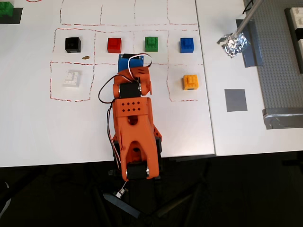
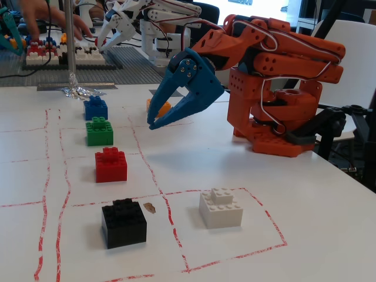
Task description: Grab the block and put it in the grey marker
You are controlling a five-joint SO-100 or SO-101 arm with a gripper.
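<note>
The small blue square toy brick (image 1: 187, 45) sits on the white desk (image 1: 42, 137) at the right end of a row of bricks in the overhead view, inside a cell drawn in dashed red lines. In the fixed view the same blue brick (image 2: 95, 108) is the farthest of that row, just in front of the crumpled foil (image 2: 82, 91) at the foot of a metal pole.

The flat dark grey square patch of tape (image 1: 235, 100) shows from overhead, on the neighbouring desk panel, to the right of and lower than the blue brick, well apart from it. The fixed view takes it in too.

Next in the row come a green brick (image 1: 151, 43), a red brick (image 1: 114, 45) and a black brick (image 1: 73, 44). An orange brick (image 1: 191, 82) lies below the blue one in the overhead view, and a white brick (image 1: 72, 78) sits in its own red cell below the black one. A tiny brown speck (image 1: 85, 57) lies near the black brick.

The orange arm (image 1: 135, 123) is folded over its base. From above its blue gripper is mostly hidden under the wrist, so its state cannot be read there. The fixed view shows the gripper (image 2: 154, 123) clearly: the two blue fingers are closed together with nothing between them, tips pointing down and to the left, hanging above the desk clear of every brick.

At the back of the fixed view a white robot arm (image 2: 147, 14) stands over a grey studded baseplate (image 2: 126, 59).
</note>
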